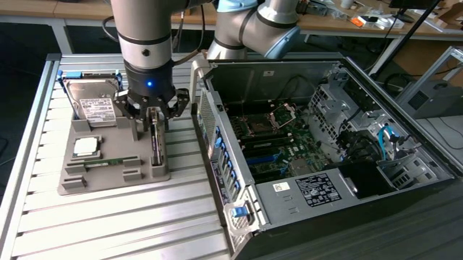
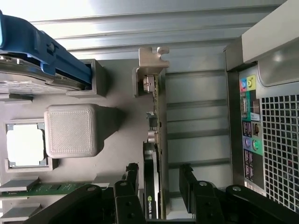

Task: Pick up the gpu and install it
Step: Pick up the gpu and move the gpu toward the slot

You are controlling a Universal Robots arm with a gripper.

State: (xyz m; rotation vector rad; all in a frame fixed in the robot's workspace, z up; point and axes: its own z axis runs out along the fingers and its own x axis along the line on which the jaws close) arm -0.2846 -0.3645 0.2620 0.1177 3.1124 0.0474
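Straddling the gpu (image 1: 155,143) with the gripper (image 1: 153,122) only partly open: fingers (image 2: 187,177) set either side of the card's flat faces, a gap showing on both sides, nothing gripped yet. Standing on its long edge in a slot of the grey holder (image 1: 108,181), along the holder's edge nearest the computer case (image 1: 318,135), with the silver bracket (image 2: 149,65) at the same end as the hard drive (image 1: 90,100). Judged light and stiff, yet fragile: a thin board, bare components, a black cooler (image 2: 150,186) on one face. Best pinched across the two flat faces near the upper edge and about mid-length — away from the bracket and well above the connector edge seated in the slot. Smooth faces, so probably a little slippery; likely to twist if caught off-centre.
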